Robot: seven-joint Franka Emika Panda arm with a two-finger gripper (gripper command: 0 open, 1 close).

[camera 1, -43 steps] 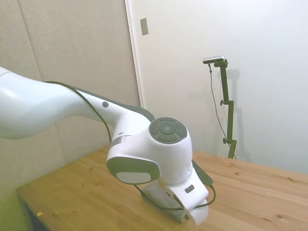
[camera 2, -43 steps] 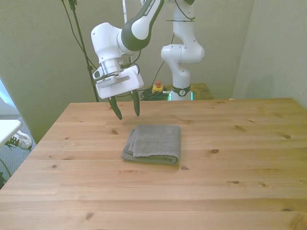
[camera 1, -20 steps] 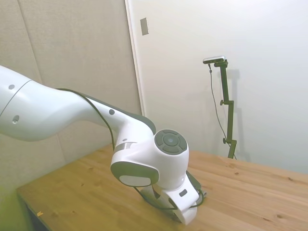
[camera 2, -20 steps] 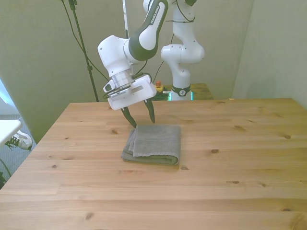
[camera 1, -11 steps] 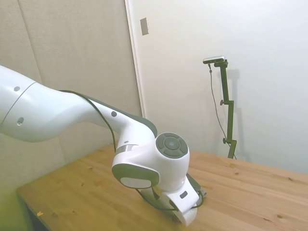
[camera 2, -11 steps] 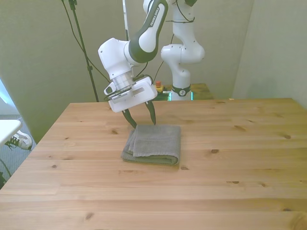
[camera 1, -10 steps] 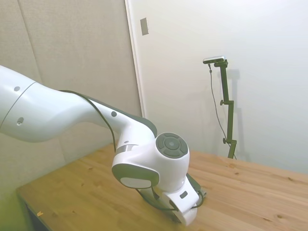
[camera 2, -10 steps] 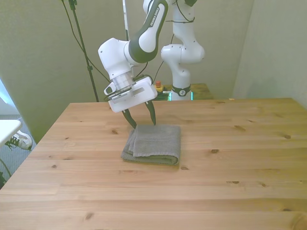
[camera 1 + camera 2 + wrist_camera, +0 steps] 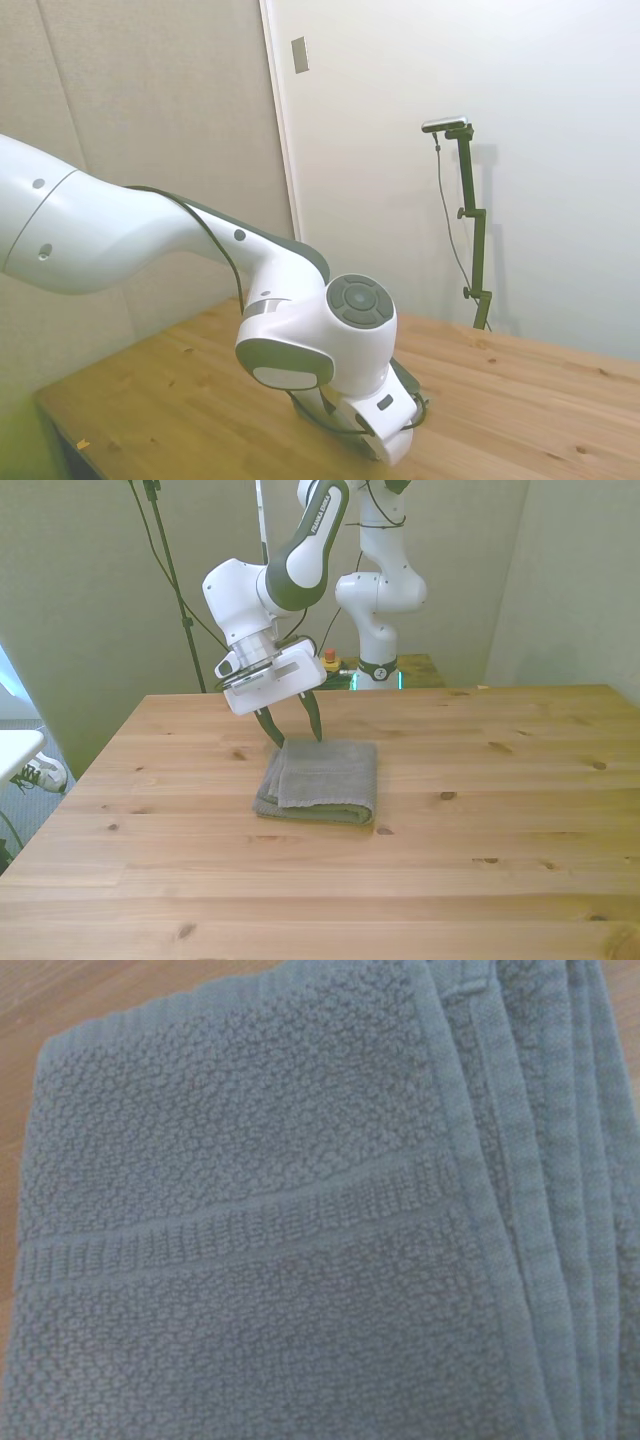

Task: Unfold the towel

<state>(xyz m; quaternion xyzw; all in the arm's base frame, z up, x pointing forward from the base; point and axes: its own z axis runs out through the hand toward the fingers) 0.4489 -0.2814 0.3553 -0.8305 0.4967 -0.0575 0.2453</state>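
From the side we see only the arm's wrist low over the table [image 9: 520, 400] — fingers hidden. In front, our gripper [image 9: 292, 734] hangs spread over the towel [image 9: 322, 779]'s far corner at the front view's left, by the stacked edges. The wrist view shows those layered hems [image 9: 560, 1210] — likely where we'd pinch.

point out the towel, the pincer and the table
towel [image 9: 325, 780]: front view, middle of its top layer
pincer [image 9: 295, 737]: front view, midway between its open fingertips
table [image 9: 500, 860]: front view, bare wood
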